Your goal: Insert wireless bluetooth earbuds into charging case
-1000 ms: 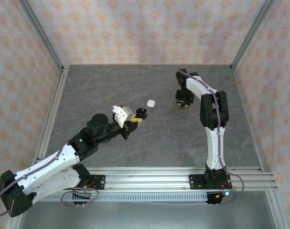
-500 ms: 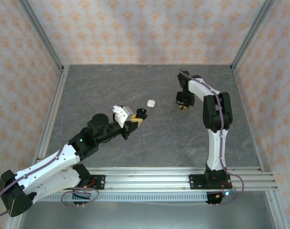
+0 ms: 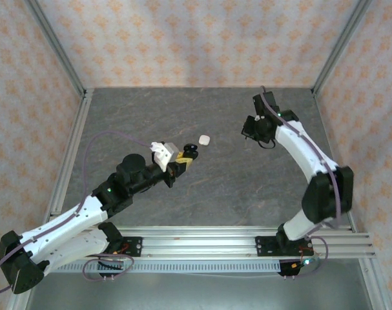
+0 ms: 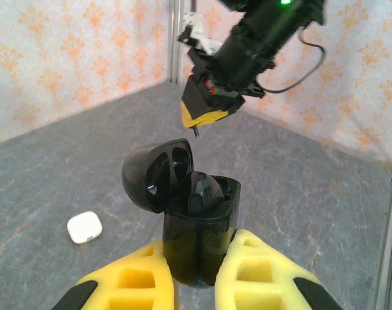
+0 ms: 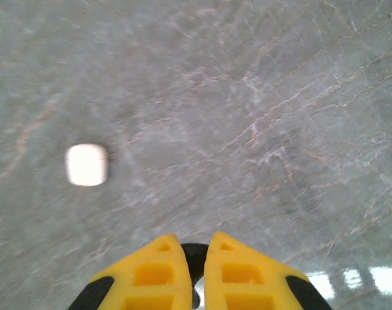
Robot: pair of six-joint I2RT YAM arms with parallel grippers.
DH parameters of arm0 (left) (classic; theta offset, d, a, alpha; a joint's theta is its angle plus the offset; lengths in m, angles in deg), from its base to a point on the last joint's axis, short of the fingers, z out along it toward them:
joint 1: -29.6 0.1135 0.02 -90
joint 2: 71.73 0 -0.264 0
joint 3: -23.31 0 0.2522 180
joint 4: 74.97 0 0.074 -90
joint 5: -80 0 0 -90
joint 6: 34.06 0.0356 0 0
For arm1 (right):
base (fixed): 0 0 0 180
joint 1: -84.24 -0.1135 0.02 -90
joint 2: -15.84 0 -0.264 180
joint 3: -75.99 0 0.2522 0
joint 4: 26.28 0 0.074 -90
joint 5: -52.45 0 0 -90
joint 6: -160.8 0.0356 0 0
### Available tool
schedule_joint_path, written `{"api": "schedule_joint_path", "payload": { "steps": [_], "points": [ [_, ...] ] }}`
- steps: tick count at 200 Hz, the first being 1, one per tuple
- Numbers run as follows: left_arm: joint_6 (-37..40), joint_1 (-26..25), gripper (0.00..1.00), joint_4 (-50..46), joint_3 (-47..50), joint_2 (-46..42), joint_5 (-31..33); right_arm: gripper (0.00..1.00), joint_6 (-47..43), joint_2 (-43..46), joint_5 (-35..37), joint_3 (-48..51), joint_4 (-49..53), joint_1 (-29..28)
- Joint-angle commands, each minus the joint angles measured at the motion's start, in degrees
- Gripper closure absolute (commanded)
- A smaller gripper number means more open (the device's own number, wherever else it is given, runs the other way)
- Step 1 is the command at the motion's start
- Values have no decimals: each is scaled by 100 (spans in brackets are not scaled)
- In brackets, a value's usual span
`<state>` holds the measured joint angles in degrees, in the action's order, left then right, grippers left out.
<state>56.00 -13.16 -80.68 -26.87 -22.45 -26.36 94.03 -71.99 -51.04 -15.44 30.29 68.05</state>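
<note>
Above the desk, the left wrist view shows the left jaws clamped on the black charging case, lid raised, and a black earbud poking below the right jaws, whose own wrist view reveals them pinching it, a white case lying nearby.

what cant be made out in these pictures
- Right wrist view: the black piece in the right gripper is mostly covered by its yellow fingers, so its shape is hidden.
- Left wrist view: the left gripper covers the black case base; what sits inside is dark on dark.
- Right wrist view: the white case is blurred.
</note>
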Motion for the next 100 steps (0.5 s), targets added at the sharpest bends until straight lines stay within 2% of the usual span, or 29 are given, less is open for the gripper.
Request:
{"api": "schedule_joint_path", "payload": {
  "steps": [1, 56, 100],
  "points": [
    [52, 13, 100, 636, -54, 26, 61, 92, 280, 747, 351, 314, -17, -234],
    [50, 13, 100, 785, -297, 214, -195, 93, 870, 2502, 967, 703, -254, -1210],
    [-13, 14, 100, 833, -274, 136, -184, 93, 1049, 2948, 1412, 635, -649, -2296]
  ]
}}
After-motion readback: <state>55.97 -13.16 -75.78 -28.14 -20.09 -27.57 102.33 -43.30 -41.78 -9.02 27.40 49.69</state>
